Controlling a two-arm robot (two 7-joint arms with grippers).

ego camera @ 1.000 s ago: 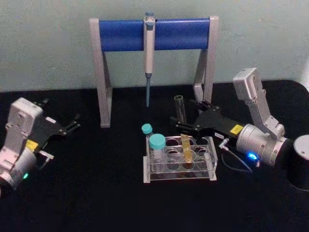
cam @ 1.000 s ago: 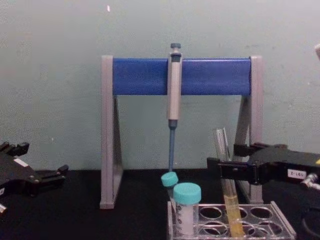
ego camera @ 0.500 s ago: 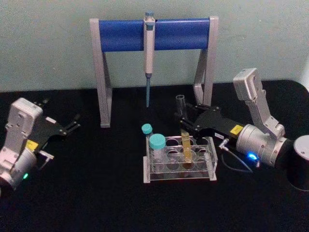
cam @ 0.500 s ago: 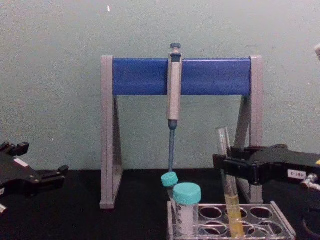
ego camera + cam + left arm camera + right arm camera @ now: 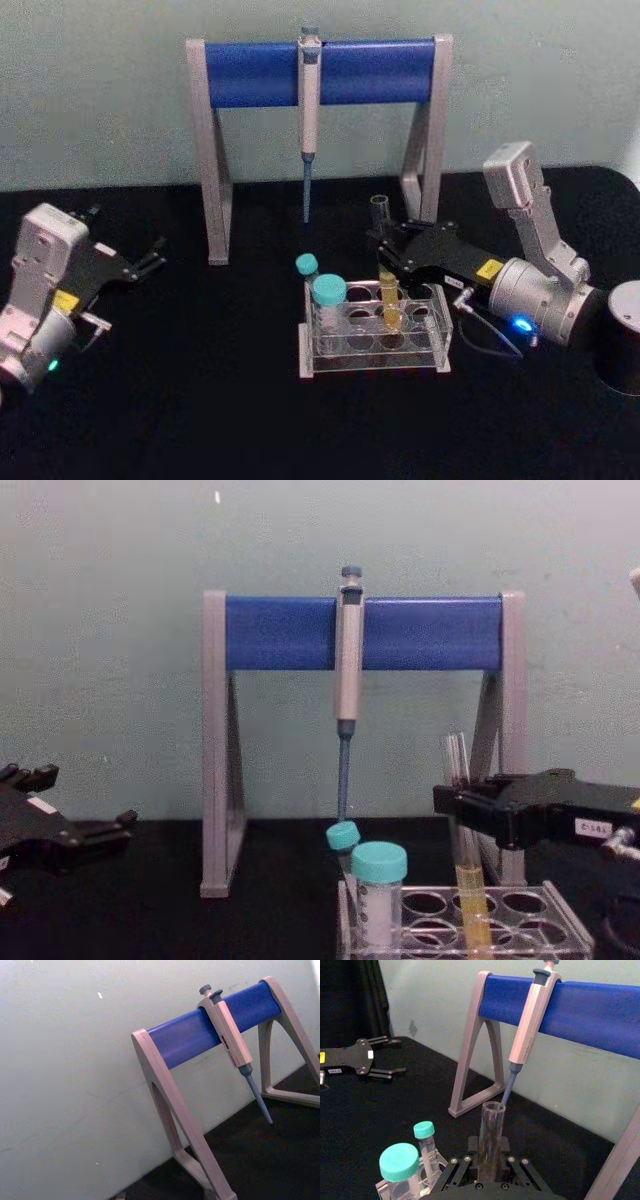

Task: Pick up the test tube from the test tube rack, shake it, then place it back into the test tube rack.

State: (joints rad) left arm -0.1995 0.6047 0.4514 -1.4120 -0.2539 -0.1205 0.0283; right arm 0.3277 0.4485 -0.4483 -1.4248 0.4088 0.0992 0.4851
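Test tube rack (image 5: 372, 352) at the middle of the table (image 5: 200, 410). Within the last second, gripped the test tube (image 5: 389, 300), yellow end down in a rack hole. Clamped above the rack from 2 o'clock by the right pincer (image 5: 383, 250), closed on the glass. Pick-up probably just begun, lift to come. Left pincer (image 5: 155, 254) parked at 9 o'clock, spread, holding nothing. Yellow sticker (image 5: 490, 268) and white tag (image 5: 593, 827) on the right arm: print unreadable

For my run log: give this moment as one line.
right gripper: shut on test tube | test tube: lower end in test tube rack | left gripper: open, parked left
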